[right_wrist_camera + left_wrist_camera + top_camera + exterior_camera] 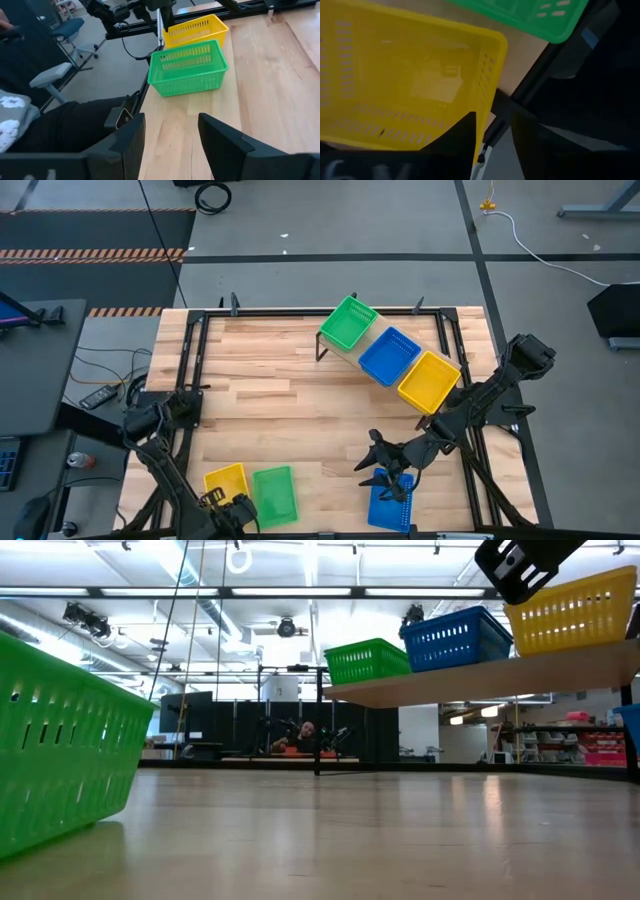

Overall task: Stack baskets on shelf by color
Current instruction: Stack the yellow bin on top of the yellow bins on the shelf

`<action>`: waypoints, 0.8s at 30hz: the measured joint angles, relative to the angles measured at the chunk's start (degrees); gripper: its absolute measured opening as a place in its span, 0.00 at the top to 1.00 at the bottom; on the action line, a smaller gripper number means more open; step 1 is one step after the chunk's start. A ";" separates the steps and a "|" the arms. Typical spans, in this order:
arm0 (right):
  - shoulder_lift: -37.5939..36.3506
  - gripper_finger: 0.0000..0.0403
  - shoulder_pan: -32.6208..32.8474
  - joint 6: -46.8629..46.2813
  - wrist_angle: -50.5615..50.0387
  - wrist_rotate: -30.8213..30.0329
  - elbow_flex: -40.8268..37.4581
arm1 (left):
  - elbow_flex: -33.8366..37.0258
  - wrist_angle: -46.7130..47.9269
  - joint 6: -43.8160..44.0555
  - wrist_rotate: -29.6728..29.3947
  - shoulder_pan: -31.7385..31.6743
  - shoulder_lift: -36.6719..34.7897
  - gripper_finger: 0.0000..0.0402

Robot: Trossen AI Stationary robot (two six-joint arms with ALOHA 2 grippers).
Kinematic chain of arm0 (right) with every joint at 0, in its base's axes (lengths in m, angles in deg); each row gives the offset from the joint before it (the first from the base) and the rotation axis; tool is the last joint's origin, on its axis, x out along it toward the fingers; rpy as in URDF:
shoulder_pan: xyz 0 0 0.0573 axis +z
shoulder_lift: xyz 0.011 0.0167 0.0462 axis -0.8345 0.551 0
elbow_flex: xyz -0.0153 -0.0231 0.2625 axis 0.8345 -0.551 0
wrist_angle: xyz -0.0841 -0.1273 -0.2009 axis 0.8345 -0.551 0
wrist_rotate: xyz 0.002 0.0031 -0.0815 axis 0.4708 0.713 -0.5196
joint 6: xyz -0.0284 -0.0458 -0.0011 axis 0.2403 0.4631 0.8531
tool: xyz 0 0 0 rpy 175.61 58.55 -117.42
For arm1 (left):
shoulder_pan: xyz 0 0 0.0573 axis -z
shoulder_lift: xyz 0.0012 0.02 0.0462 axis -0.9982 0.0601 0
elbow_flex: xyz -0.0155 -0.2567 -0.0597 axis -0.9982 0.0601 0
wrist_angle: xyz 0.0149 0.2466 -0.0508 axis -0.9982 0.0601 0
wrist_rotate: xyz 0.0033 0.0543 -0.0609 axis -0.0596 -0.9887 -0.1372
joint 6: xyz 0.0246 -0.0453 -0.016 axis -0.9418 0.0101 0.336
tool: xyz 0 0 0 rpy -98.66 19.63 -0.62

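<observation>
On the shelf [375,360] sit three perforated baskets [390,355].

From table height I see the perforated wall of a green plastic basket [62,745] filling the near left side, resting on the light wooden tabletop [350,840]. Farther back and higher, a tilted light-wood shelf board [480,675] rises toward the right. Three perforated plastic baskets sit on it in a row: a green one [366,661] at the low end, a blue one [456,638] in the middle, a yellow one [570,612] highest. A dark piece of robot arm [524,565] hangs at the top right, partly overlapping the yellow basket. I also catch a sliver of blue [631,730] at the right edge.
</observation>
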 joint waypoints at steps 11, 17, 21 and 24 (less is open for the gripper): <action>0.00 0.53 0.03 0.08 -0.35 -0.01 0.01 | 0.00 2.74 -1.15 -0.48 -0.06 5.35 0.48; 0.00 0.53 0.03 0.10 -0.35 -0.31 0.01 | 0.00 4.65 -6.58 -0.65 -0.25 8.13 0.51; 0.00 0.53 0.03 0.10 -0.35 -2.67 0.01 | 0.00 9.87 -11.92 -2.53 -1.24 8.28 0.68; 0.00 0.53 0.03 -0.07 -0.33 -3.66 -0.01 | 0.00 17.68 -15.56 -4.18 -3.08 8.28 0.85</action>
